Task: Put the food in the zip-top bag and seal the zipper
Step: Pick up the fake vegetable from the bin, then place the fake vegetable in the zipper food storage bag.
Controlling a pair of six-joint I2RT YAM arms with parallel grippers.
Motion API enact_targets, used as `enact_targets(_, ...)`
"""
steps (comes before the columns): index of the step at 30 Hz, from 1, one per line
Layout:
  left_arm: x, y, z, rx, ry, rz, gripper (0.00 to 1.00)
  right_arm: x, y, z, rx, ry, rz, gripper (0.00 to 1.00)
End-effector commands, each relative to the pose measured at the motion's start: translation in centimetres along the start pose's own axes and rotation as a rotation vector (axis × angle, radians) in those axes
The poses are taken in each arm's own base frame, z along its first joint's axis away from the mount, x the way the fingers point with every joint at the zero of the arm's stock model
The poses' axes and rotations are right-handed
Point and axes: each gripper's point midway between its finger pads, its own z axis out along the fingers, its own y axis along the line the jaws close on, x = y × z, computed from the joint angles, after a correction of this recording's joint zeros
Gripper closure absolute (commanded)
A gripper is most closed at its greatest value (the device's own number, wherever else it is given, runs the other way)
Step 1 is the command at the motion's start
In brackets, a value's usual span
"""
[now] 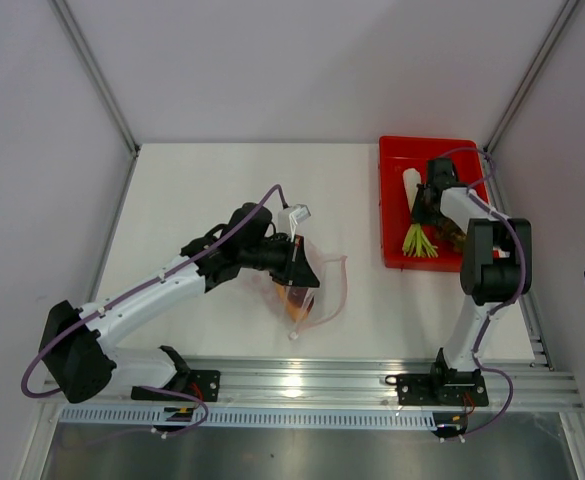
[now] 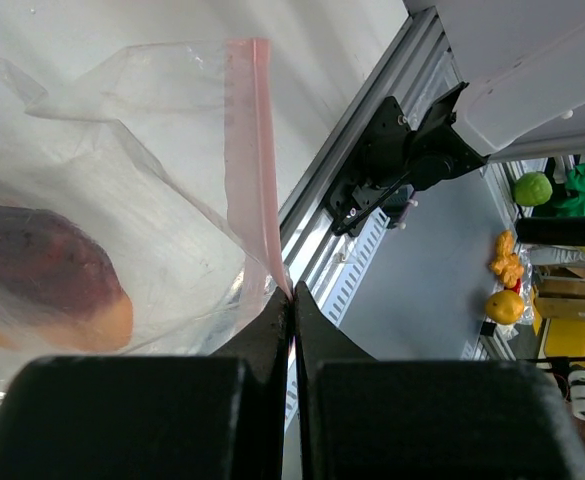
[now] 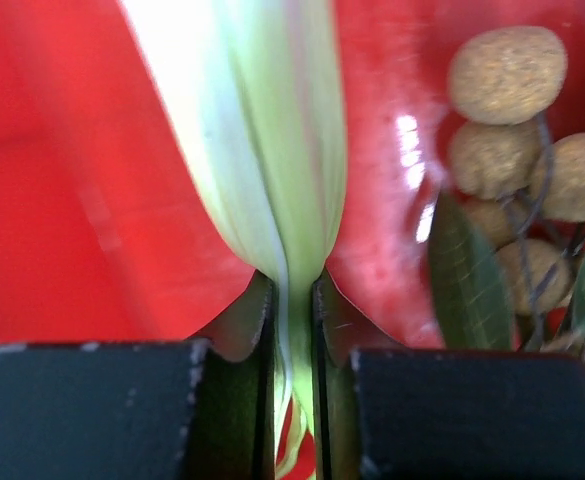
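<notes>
You are about one third through the job, as far as these views let me judge. One of the three foods is already inside: the dark-red wedge [image 2: 42, 285] with orange skin lies in the zip-top bag [image 2: 152, 200], and you see it through the clear plastic in the left wrist view. The bag lies on the white table [image 1: 212, 190] in front of the left arm. Your left gripper [image 2: 292, 295] is closed tight on one edge of the bag's mouth, partway along the pink zipper strip [image 2: 247, 150], so it holds the mouth lifted. The strip runs away from the fingers as a loose band, not pressed together, so I judge the bag is not sealed. Your right gripper [image 3: 294, 290] is down in the red tray [image 1: 397, 150] at the far right of the table, well apart from the bag. Its two fingers are pinched on the leek stalk [image 3: 262, 130], at the pale green part, which is squeezed thin between them. I cannot tell if the stalk is lifted from the tray floor. The bunch of small round fruits [image 3: 507, 75] lies in the same tray just beside the stalk, with a dark leaf, and nothing touches it. What is left for you, in my opinion: carry the leek to the bag mouth and put it in, then do the same with the fruit bunch, and at the end close the zipper along the whole edge.
</notes>
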Motion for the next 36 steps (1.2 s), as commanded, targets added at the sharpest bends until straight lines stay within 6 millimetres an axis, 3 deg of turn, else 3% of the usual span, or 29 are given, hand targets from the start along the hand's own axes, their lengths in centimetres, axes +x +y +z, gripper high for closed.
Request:
enact_targets(1,-0.6,-0.4,-0.7,0.004,-0.032,0.009,0.99,-6.2,3.3,-6.8,-0.169,-0.176,0.039,1.00)
enact_targets(5,-0.6,-0.1,-0.9,-0.020,-0.039,0.009,0.99,-8.4,5.0,-12.1,-0.279,-0.256,0.057,1.00)
enact_targets(6,-0.6,0.0,-0.9,-0.028,-0.042,0.008,0.99,-8.7,5.5,-14.3,-0.324,-0.280,0.058,1.00)
enact_targets(9,-0.7,0.1,-1.0,-0.038,-0.046,0.007,0.99,-8.4,6.2,-17.2,-0.385,-0.297,0.066,1.00)
enact_targets(10,-0.7,0.1,-1.1,-0.042,-0.048,0.006,0.99,-8.4,6.3,-19.4,-0.413,-0.324,0.065,1.00)
enact_targets(12,-0.9,0.1,-1.3,-0.049,-0.052,0.008,0.99,-7.4,7.0,-21.6,-0.482,-0.320,0.066,1.00)
enact_targets(13,-0.9,0.2,-1.3,-0.056,-0.055,0.009,0.99,-6.2,7.2,-23.4,-0.524,-0.325,0.078,1.00)
enact_targets(15,-1.1,0.1,-1.6,-0.065,-0.063,0.015,1.00,-4.3,8.0,-25.1,-0.604,-0.304,0.082,1.00)
enact_targets(16,-1.1,0.4,-1.7,-0.080,-0.068,0.018,0.99,-1.9,8.8,-26.7,-0.693,-0.266,0.081,1.00)
enact_targets(18,-1.1,0.7,-1.8,-0.099,-0.069,0.023,0.99,0.7,9.6,-28.1,-0.777,-0.217,0.077,1.00)
enact_targets(19,-1.2,0.8,-1.9,-0.107,-0.072,0.027,0.99,3.4,10.5,-28.3,-0.839,-0.140,0.076,1.00)
enact_targets(20,-1.3,1.0,-2.0,-0.125,-0.080,0.034,0.99,4.6,10.8,-30.1,-0.883,-0.150,0.054,1.00)
enact_targets(22,-1.3,1.5,-2.1,-0.146,-0.080,0.036,0.99,7.9,11.5,-31.4,-0.941,-0.084,0.018,1.00)
enact_targets(23,-1.2,1.8,-2.1,-0.161,-0.081,0.040,1.00,10.5,12.2,-32.5,-0.980,-0.050,-0.030,1.00)
enact_targets(26,-1.3,2.2,-2.2,-0.179,-0.087,0.045,0.99,15.8,12.4,-33.6,-0.986,0.055,-0.076,1.00)
enact_targets(27,-1.4,2.3,-2.2,-0.178,-0.087,0.046,0.99,17.0,12.0,-35.1,-1.011,0.038,-0.085,1.00)
enact_targets(31,-1.6,2.4,-2.3,-0.186,-0.096,0.048,0.99,21.1,10.8,-37.5,-1.063,0.094,-0.077,1.00)
enact_targets(36,-2.3,1.7,-2.5,-0.172,-0.113,0.061,0.99,25.5,9.2,-38.3,-1.095,0.240,-0.079,1.00)
